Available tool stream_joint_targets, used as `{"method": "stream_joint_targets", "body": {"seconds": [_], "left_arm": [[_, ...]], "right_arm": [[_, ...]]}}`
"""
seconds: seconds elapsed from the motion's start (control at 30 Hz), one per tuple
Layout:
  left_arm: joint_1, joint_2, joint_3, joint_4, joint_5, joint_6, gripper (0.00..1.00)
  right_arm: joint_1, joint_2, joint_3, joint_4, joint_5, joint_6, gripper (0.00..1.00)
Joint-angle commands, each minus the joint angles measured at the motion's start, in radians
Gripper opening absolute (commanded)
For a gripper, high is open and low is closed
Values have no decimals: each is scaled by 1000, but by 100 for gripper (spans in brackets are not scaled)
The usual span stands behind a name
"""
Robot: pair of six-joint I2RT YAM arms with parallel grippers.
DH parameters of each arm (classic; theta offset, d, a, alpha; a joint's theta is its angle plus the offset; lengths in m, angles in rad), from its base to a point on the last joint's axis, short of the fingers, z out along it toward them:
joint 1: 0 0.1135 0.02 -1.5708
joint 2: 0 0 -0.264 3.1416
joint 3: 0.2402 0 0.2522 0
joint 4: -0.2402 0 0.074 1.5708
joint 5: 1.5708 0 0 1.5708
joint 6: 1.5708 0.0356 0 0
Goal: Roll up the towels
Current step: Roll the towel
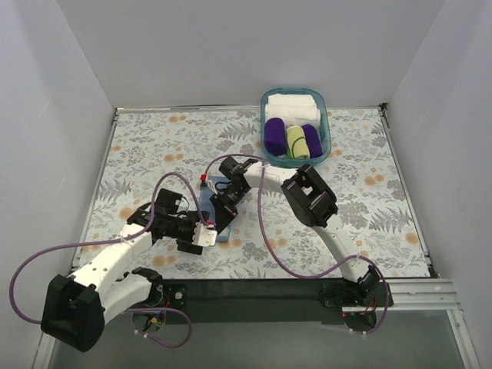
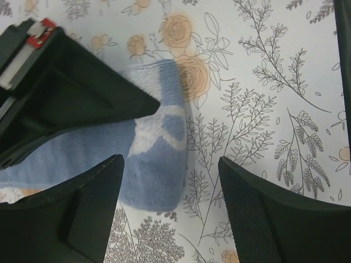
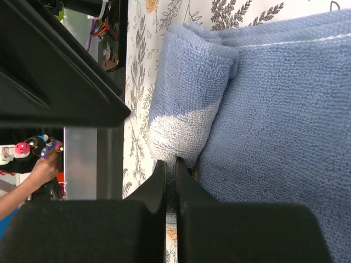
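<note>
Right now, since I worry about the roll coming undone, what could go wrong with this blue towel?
1. The left gripper stands open over the rolled end of the blue towel, gripping nothing, so the loose roll could spring open.
2. The right gripper is shut with its tips against the roll; pulling away might drag the cloth.
3. Both grippers crowd the same end and could bump each other.

Towel [image 2: 156, 175] on table [image 1: 369, 192] centre, basket [image 1: 295, 98] behind and right of it, near the far edge.
</note>
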Motion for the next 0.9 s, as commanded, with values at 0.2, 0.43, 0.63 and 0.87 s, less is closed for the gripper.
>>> {"method": "stream_joint_targets", "body": {"seconds": [0.2, 0.43, 0.63, 0.87], "left_arm": [[-128, 136, -98, 261, -211, -30, 58], [-132, 337, -29, 130, -257, -80, 16], [-134, 408, 43, -56, -170, -82, 4], [-97, 628, 192, -217, -59, -97, 3]], "right_arm": [[-19, 122, -14, 1, 386, -106, 1], [-38, 66, -14, 6, 381, -115, 5], [-113, -98, -7, 21, 369, -59, 39], [-208, -384, -145, 148, 380, 12, 60]]}}
